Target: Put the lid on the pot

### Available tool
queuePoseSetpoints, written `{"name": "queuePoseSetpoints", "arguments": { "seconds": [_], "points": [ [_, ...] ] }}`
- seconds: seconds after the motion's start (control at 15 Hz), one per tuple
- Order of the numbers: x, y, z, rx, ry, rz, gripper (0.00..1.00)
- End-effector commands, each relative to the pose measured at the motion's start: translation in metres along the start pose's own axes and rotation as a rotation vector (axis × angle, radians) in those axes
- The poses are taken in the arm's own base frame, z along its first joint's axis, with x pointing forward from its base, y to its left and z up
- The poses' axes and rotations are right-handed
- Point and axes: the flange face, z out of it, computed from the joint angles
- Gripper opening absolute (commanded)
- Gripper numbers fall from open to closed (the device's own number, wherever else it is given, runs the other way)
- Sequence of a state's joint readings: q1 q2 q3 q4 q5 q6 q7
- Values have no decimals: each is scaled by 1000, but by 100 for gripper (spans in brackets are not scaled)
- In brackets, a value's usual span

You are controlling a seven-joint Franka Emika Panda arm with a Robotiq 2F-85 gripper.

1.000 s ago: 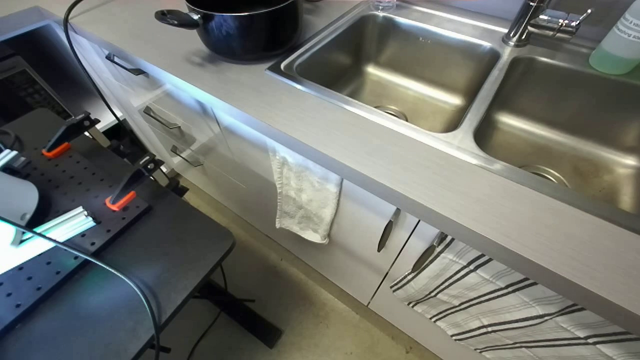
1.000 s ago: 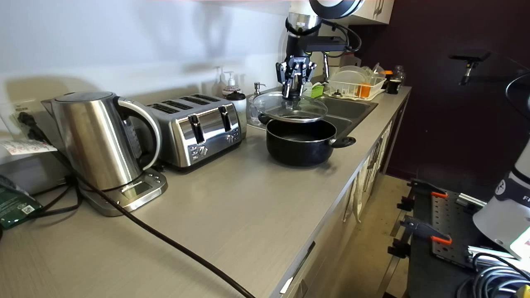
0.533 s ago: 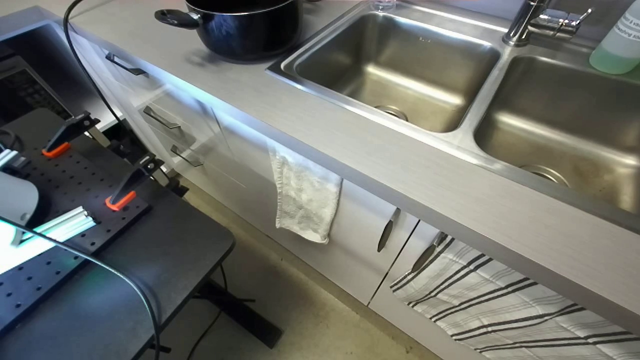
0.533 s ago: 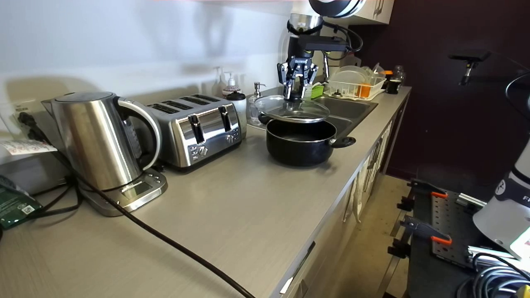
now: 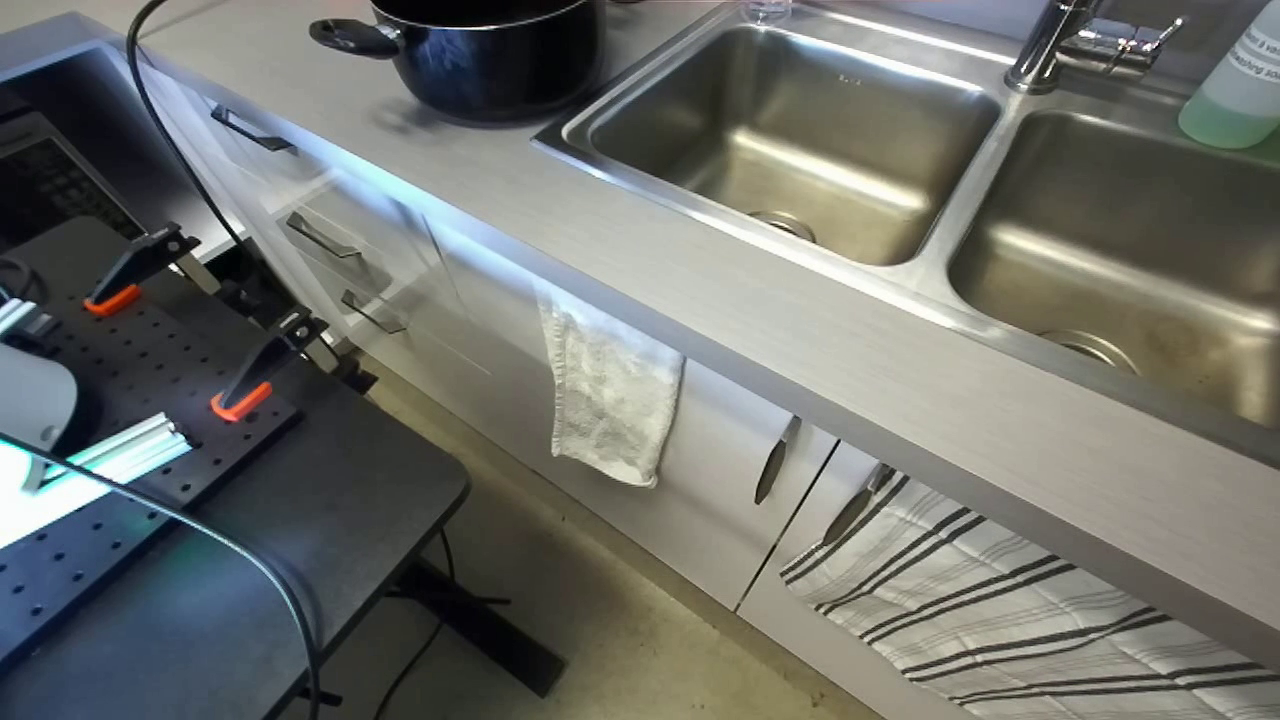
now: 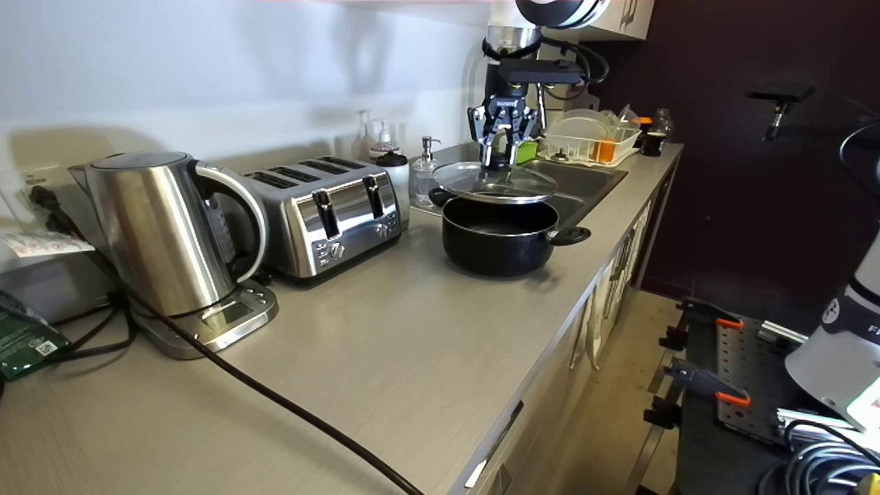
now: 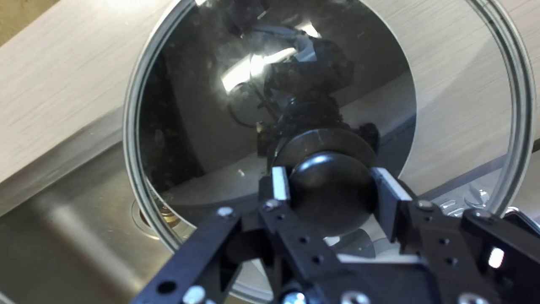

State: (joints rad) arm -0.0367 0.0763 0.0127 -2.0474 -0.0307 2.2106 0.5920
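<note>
My gripper (image 6: pixel 500 159) is shut on the black knob of the glass lid (image 6: pixel 457 180) in an exterior view. The lid hangs nearly level in the air, above and behind the far rim of the black pot (image 6: pixel 495 249). The pot stands on the counter with its mouth open, and it also shows in an exterior view (image 5: pixel 500 68). In the wrist view the gripper (image 7: pixel 331 185) has a pad on each side of the knob. The lid's rim (image 7: pixel 134 139) shows there around a dark round area; I cannot tell whether that is the pot or a reflection.
The sink (image 5: pixel 968 200) lies beside the pot, with a tap (image 5: pixel 1040 50) and a green soap bottle (image 5: pixel 1235 115). A toaster (image 6: pixel 350 227), a kettle (image 6: pixel 165 234), a cup (image 6: pixel 397 182) and a soap dispenser (image 6: pixel 424 172) stand along the wall. A cable (image 6: pixel 261 388) crosses the counter.
My gripper and the lid have moved a little to the right and slightly down in an exterior view. The lid looks flatter there. The pot has not moved.
</note>
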Motion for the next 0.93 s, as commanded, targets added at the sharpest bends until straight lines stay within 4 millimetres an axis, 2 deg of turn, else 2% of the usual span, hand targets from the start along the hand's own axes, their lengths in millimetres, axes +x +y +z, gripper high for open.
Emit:
{"name": "queuePoseSetpoints", "arguments": {
  "seconds": [0.0,0.87],
  "points": [
    [1,5,-12,4,3,38,25],
    [1,6,15,-37,-18,51,25]
  ]
}}
